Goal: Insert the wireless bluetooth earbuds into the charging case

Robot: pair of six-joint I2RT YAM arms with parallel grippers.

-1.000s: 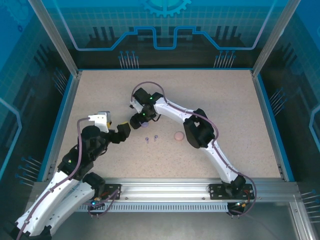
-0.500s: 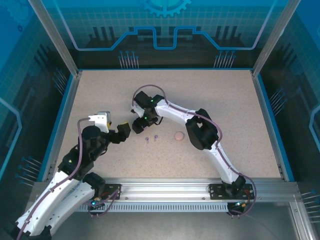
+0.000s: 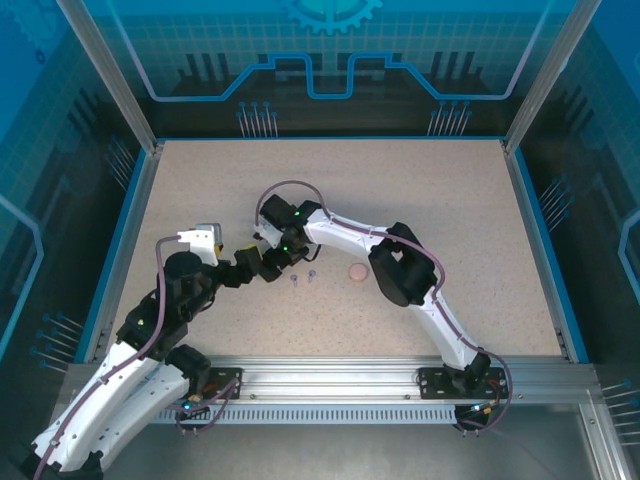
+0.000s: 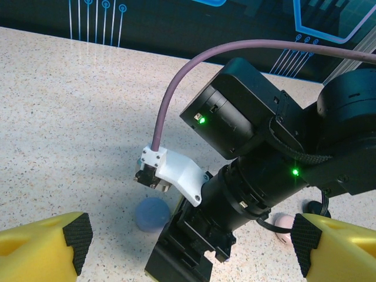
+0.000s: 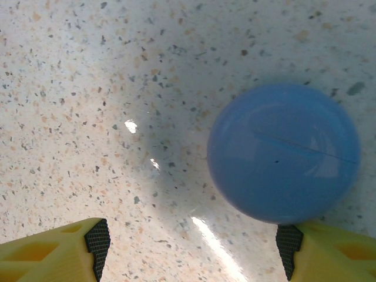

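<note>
Right claw point(image 5: 191, 249) hangs over a blue case point(image 5: 284, 153) that looks shut and lies on the bench point(image 5: 88, 88). Its jaws are apart, gripping nothing, with the case just inside its right finger. Close by and facing it, the left claw point(image 3: 243, 268) is also apart and empty. Two lilac buds point(image 3: 294, 280) lie loose just right of the right claw, with a pink case point(image 3: 357, 271) beyond them. No bud looks inserted yet.

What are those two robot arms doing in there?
The right arm's tool hangs open just above a round blue case on the table, not gripping it. The left tool is open too, right next to it, holding nothing. Two tiny earbuds lie loose on the table nearby, with a pink case a bit further along. Those buds are not in a case yet.
</note>
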